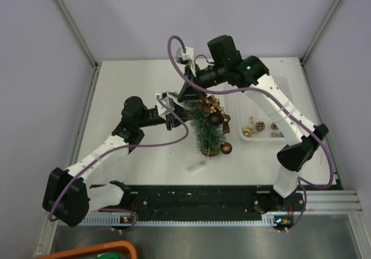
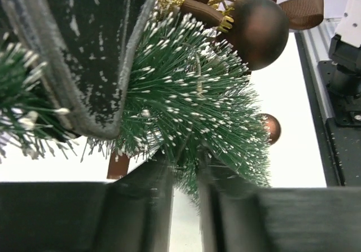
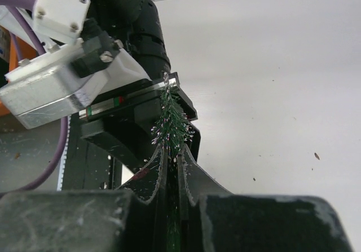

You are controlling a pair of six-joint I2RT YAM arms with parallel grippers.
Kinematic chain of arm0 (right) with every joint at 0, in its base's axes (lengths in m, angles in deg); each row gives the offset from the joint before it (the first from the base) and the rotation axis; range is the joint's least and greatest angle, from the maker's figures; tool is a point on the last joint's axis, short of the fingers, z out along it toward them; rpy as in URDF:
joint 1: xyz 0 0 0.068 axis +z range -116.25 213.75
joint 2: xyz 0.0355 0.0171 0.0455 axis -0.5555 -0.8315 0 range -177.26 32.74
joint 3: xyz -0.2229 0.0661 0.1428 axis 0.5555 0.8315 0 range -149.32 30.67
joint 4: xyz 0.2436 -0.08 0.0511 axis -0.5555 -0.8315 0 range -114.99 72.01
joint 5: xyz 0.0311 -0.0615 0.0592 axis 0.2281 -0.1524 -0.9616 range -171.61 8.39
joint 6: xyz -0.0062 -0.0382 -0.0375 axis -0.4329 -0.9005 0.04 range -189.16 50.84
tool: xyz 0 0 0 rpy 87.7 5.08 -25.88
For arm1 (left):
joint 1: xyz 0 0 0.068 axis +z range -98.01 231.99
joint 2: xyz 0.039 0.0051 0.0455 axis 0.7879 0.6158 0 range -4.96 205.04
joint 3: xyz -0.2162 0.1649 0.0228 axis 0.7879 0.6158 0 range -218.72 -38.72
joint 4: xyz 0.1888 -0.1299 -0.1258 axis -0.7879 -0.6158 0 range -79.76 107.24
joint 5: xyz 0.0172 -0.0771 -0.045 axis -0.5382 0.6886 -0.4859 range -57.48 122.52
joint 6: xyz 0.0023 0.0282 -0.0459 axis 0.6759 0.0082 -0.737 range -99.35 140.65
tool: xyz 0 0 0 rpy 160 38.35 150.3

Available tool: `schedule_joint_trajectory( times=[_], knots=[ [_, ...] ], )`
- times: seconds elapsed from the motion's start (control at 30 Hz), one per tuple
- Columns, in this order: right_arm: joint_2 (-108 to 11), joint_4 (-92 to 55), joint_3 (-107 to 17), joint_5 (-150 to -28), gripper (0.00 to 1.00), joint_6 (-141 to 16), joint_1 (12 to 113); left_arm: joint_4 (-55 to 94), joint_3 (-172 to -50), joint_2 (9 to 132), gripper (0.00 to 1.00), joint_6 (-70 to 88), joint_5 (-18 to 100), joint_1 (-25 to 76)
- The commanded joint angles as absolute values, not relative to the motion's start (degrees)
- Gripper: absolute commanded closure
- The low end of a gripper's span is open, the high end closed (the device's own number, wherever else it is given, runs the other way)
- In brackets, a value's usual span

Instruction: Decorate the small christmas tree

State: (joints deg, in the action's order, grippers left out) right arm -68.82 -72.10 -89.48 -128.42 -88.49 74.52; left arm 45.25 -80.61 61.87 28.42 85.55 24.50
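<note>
Your right gripper (image 3: 172, 150) is clamped on the tip of the small christmas tree (image 3: 171, 119), likely to steady it, while your left gripper (image 2: 185, 170) straddles bristles lower down, jaws slightly apart; whether it pinches them cannot be told.

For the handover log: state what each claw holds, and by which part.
Right claw: shut on the tree, at its tip. Left claw: jaws narrowly parted around the tree's side; a grip cannot be told.
</note>
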Motion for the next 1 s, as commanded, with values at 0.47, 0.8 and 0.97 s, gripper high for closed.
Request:
schedule_joint_trajectory(
  times=[0.47,0.8,0.97],
  knots=[
    [-61.31,-57.83,-85.62,-116.42,1.00,-79.45,74.97,52.74,-71.78,54.18,0.48,10.56,74.45,24.13],
    [-53.57,-45.86,-74.01,-113.43,1.00,-70.75,75.06,63.64,-70.80,59.11,0.43,10.19,72.34,21.84],
    [-52.51,-43.57,-70.84,-114.83,1.00,-69.60,75.06,66.72,-70.98,59.99,0.51,12.04,72.59,20.35]
  ],
)
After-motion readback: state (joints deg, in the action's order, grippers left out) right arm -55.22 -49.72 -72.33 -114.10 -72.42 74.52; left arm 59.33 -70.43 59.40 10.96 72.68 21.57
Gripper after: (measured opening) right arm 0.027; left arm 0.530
